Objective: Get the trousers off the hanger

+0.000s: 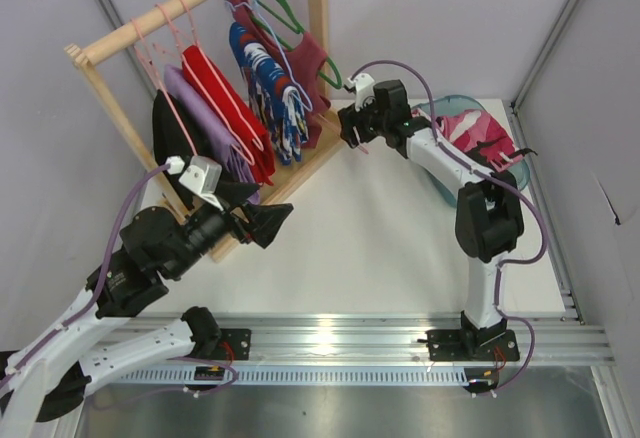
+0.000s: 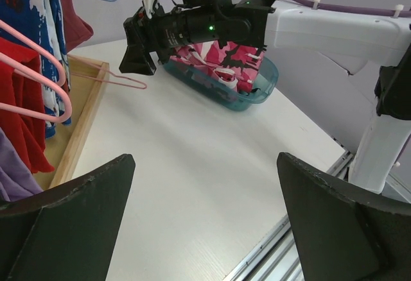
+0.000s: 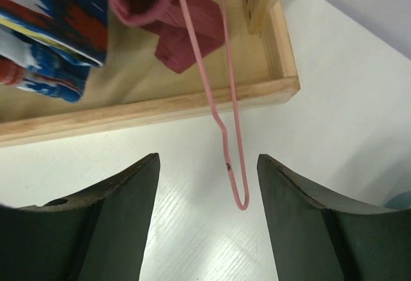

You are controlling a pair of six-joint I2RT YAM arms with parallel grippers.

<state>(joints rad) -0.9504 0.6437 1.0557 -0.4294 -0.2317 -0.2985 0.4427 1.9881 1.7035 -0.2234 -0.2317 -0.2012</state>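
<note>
Lying in basin: we see the trousers, bunched up, pink with red, white and black patches, inside the teal basin at the far right of the tabletop; they are well apart from the hanger

Hanger: the pale-pink hanger is bare; its narrow looped end reaches past the edge of the wooden tray and out over the tabletop; its other end runs back under the hanging clothes, where we lose it

Right gripper: we find the right gripper partly open just beside the tray's corner; the hanger's looped end sits in the gap between its fingers and touches neither; it grips nothing

Left gripper: the left gripper is spread wide and has hold of nothing; it hovers over the tabletop near the front of the rack, well apart from the basin

Rack: the wooden rack carries a red garment and a blue-white-red garment; a green hanger hangs toward its far end
</note>
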